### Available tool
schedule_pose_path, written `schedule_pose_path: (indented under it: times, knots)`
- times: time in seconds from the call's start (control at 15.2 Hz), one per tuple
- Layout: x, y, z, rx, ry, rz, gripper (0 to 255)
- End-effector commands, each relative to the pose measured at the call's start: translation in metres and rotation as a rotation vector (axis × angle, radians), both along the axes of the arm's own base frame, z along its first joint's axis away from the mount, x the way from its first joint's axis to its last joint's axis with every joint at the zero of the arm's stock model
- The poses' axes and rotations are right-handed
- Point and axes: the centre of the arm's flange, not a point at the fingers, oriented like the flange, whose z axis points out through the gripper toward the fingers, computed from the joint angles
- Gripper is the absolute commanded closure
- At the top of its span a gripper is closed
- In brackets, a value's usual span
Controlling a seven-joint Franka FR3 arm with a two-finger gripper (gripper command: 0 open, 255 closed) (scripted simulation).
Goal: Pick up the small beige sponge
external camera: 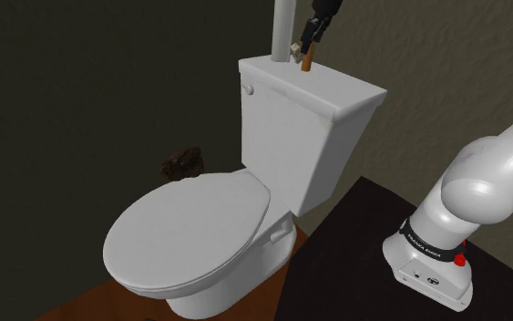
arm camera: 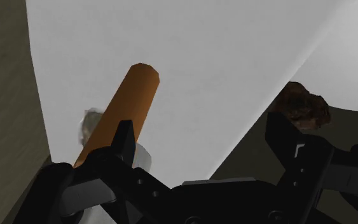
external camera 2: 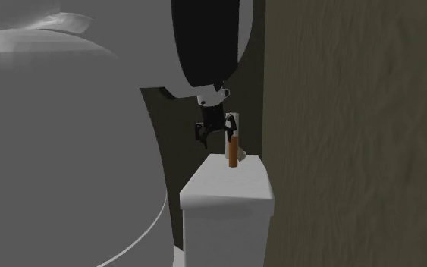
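Sponge (arm camera: pixel 88 125), one: small, pale grey-beige, lumpy, lying on the white tank lid (arm camera: pixel 222 57) close to the lid's rim on the side of the dark wall (arm camera: pixel 6 95), partly hidden behind the cylinder (arm camera: pixel 123 105). Cylinder, one: orange-brown, standing upright on the same lid in the second exterior view, just beside the sponge. Gripper (arm camera: pixel 203 127), one: black, hovering above the lid, fingers (arm camera: pixel 123 143) spread wide apart; one finger is just beside the cylinder, and whether it touches cannot be told. Bare lid stretches away from the cylinder on the side opposite the sponge. Toilet (external camera: pixel 190 232), one: white, seat cover down. Lump (external camera: pixel 183 162), one: dark brown, behind the bowl, well apart from the lid. Tube (external camera: pixel 284 25), one: white, upright, on the tank lid.
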Motion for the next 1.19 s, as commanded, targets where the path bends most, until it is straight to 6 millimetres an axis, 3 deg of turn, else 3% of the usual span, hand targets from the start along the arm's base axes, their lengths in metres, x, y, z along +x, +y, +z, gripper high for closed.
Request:
schedule_pose_path:
  times: [0.0,0.53,1.12]
  knots:
    - [0.018,-0.017,0.002,-0.015,-0.016,0.001,0]
    - [0.090,-0.073,0.005,-0.067,-0.073,0.002,0]
    - [0.090,-0.073,-0.035,-0.067,-0.073,0.002,0]
